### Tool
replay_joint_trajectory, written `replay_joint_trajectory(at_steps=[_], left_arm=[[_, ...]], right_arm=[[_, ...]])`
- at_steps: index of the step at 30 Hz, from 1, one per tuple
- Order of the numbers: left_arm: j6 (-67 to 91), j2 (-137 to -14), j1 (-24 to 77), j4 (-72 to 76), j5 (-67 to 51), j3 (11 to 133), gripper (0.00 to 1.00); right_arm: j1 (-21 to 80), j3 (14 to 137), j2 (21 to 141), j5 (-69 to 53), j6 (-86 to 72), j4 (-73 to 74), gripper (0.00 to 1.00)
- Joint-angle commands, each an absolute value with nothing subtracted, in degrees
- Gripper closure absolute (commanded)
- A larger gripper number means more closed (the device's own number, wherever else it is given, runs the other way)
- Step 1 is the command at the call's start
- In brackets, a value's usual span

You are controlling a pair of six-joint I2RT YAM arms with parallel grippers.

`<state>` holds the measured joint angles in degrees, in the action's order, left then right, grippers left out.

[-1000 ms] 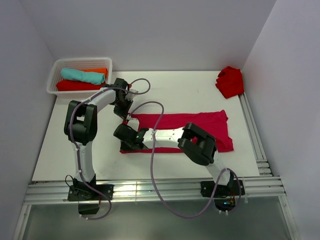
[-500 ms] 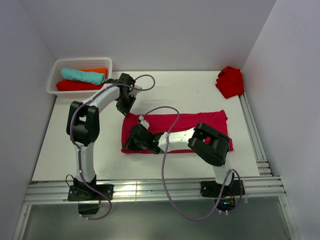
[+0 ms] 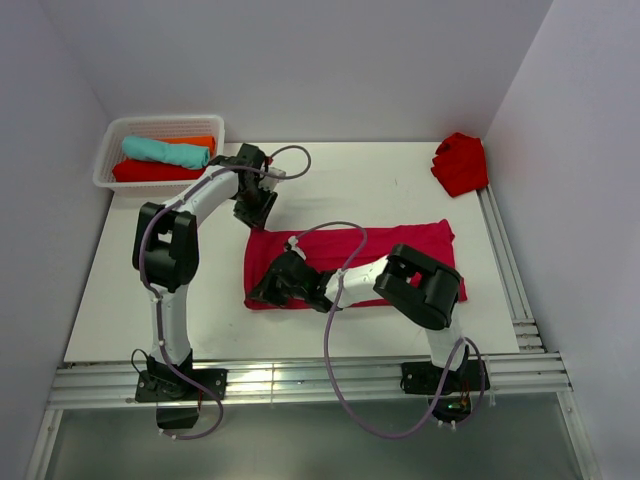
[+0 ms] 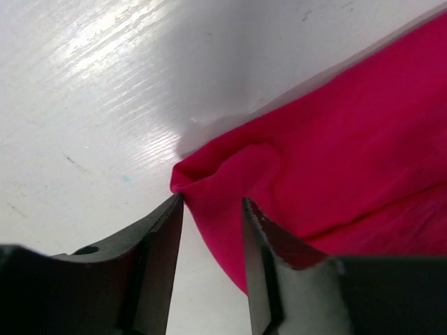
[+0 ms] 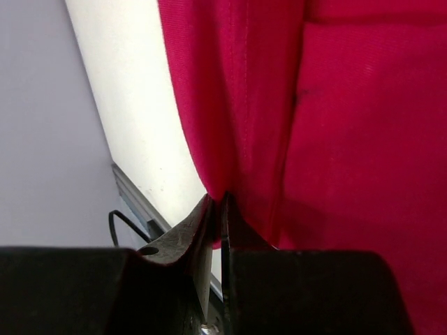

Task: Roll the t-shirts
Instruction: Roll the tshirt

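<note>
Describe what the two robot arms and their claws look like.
Both the left arm and the right arm have white tubular links with bulky black joints. A lilac-grey cable loops along each. The left claw and the right claw have two flat black fingers.

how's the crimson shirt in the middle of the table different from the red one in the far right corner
The crimson t-shirt lies flat as a long folded strip; the scarlet t-shirt is a crumpled heap. The crimson one sits mid-way across the table; the scarlet one is in its far right corner. The right end effector pinches the crimson one's edge; nothing touches the scarlet one. Both are plain red-toned cloth, not yet rolled.
</note>
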<state>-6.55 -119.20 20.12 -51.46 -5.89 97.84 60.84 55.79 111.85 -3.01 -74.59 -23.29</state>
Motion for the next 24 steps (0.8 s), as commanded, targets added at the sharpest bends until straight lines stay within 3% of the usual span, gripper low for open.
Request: replay_joint_trajectory(at_steps=[1, 8, 14, 24], left_arm=[[-6.9, -115.1, 19.9, -50.1, -10.2, 99.7, 0.55], [-8.3, -114.4, 14.6, -52.6, -19.6, 100.9, 0.49], [-10.8, -112.0, 9.4, -53.3, -27.8, 95.7, 0.38], [-10.8, -114.4, 6.9, -49.9, -36.1, 86.7, 0.34]], right_arm=[[60.4, 55.2, 110.3, -4.4, -76.4, -27.8, 0.98], [59.9, 55.5, 110.7, -4.7, -76.6, -27.6, 0.99], [59.8, 55.7, 111.4, -4.9, -76.6, -27.5, 1.0], [59.6, 55.9, 111.8, -4.9, -76.4, -27.2, 1.0]])
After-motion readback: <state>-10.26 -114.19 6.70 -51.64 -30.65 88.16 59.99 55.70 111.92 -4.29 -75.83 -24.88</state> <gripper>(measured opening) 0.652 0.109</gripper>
